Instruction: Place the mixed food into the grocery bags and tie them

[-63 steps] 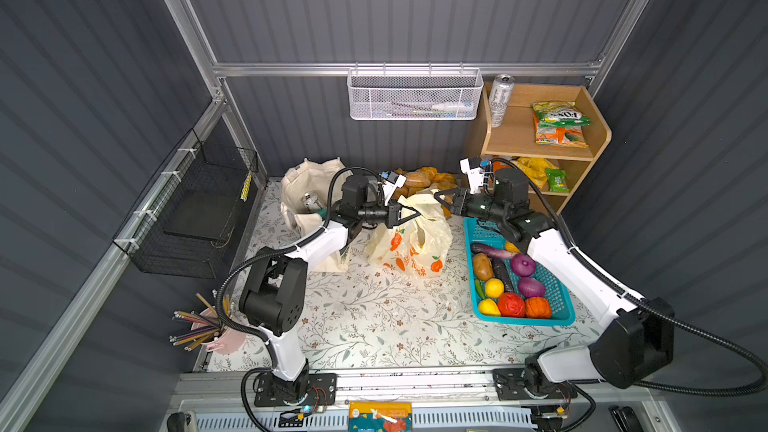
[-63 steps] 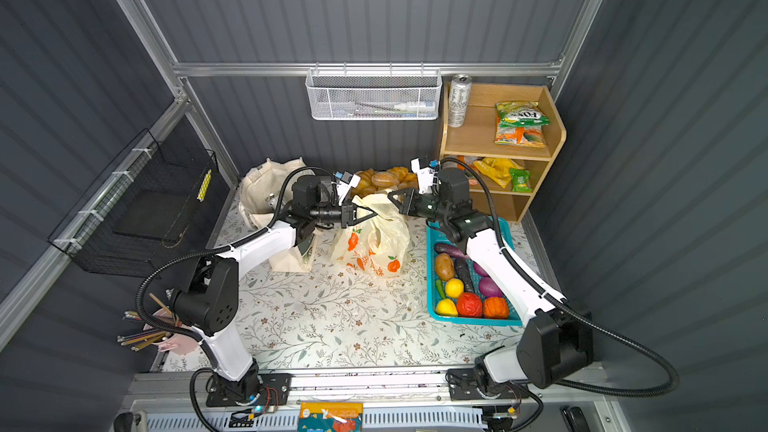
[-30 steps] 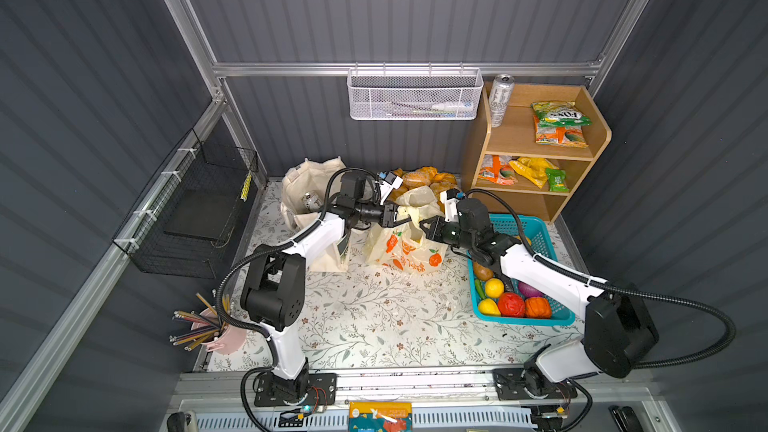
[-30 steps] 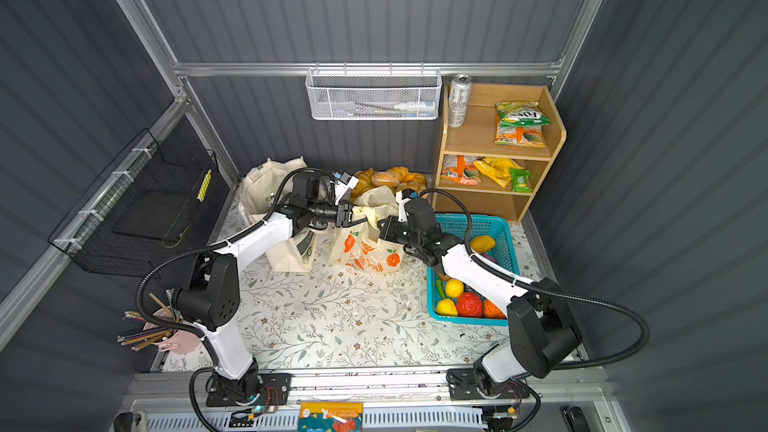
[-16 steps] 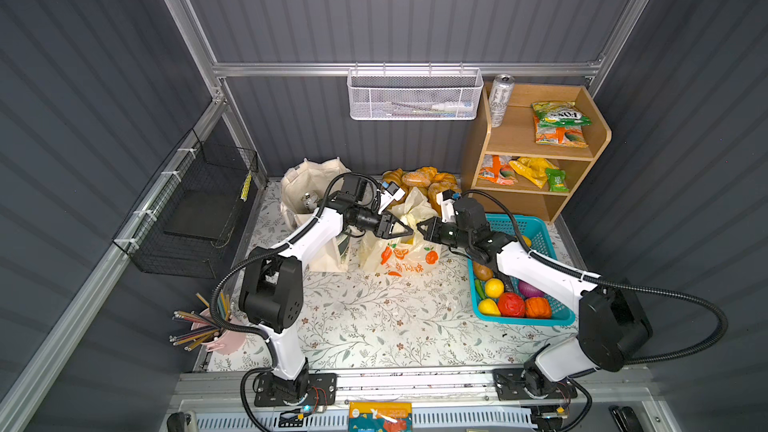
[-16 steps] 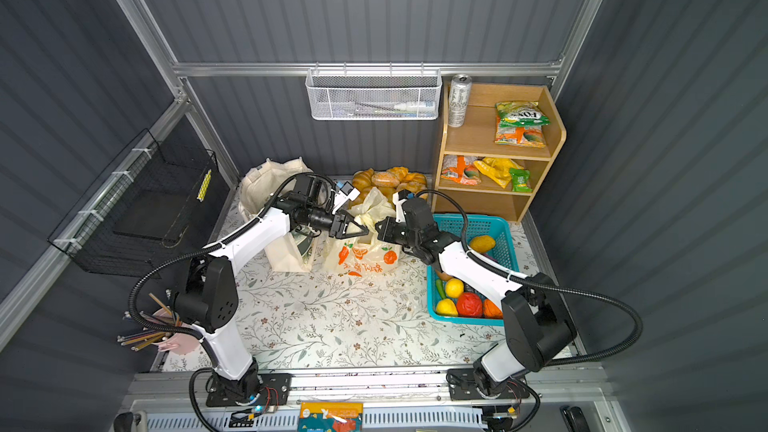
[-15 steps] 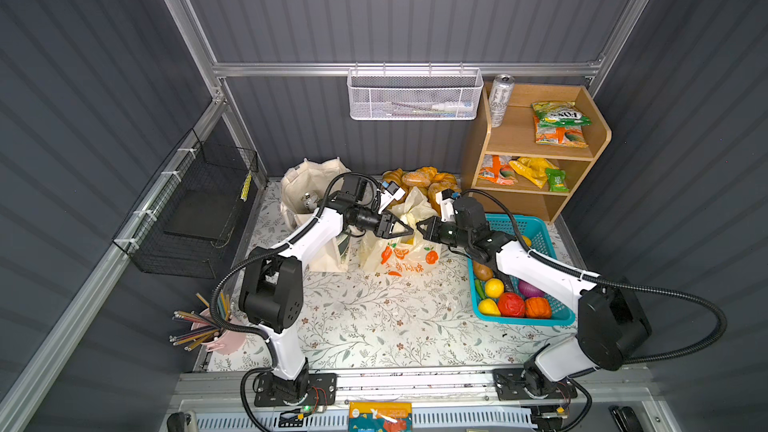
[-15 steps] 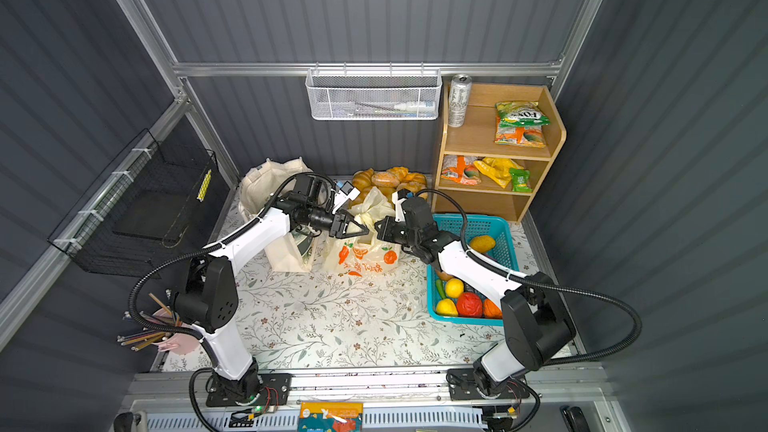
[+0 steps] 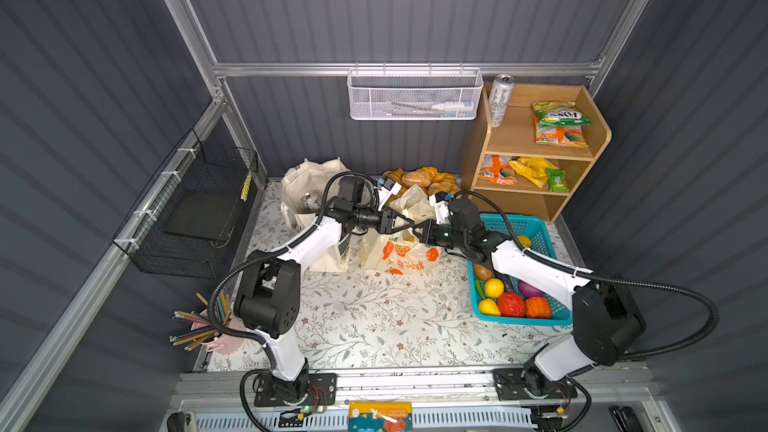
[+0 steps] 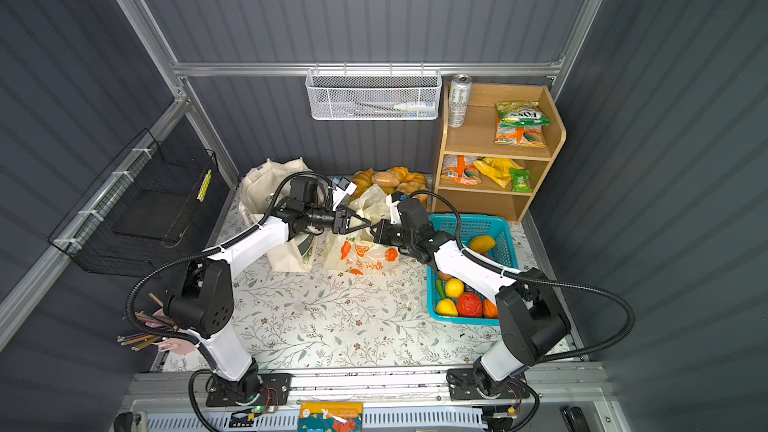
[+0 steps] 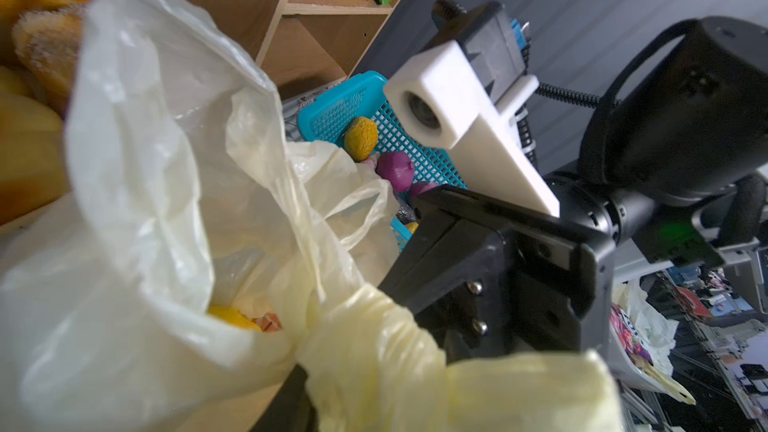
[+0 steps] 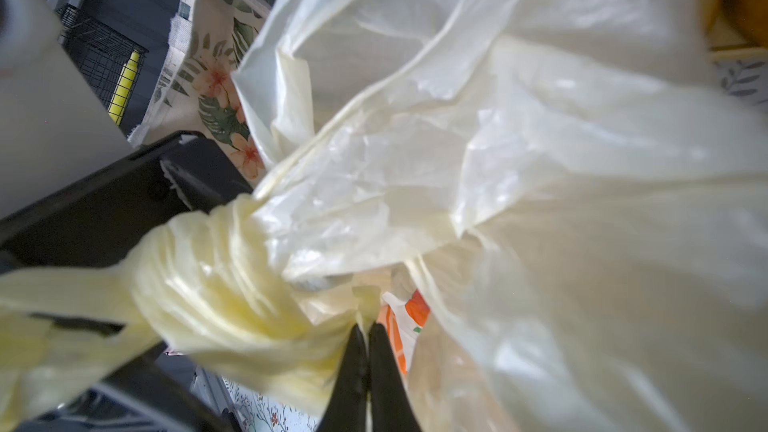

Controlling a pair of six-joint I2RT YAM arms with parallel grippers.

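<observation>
Where the floral table [image 9: 374,326] runs along its right edge, closest to the front, the turquoise basket [image 9: 534,228] has toy produce [image 9: 511,304] piled in its front end, lemons [image 9: 493,287] included. Bit further in, mid-table, the plastic bag [image 9: 399,255] sits slumped with both arms meeting right over it, same in both top views. So the right gripper [image 12: 366,334] is pinched tight on a thin strip of the bag's plastic, fingers basically touching. Then the left gripper [image 9: 405,222] has the twisted handle [image 11: 374,347] bunched right across its fingers, but they're part open under the plastic, not clamping it. Just beside the bag, toward the back left corner, stands the canvas tote [image 9: 307,176]. Against the back edge the bread [image 9: 419,178] is heaped up, and the wooden shelf [image 9: 515,135] in the back right corner carries the drink can [image 9: 500,99] and snack packets [image 9: 559,126] on its top tier.
</observation>
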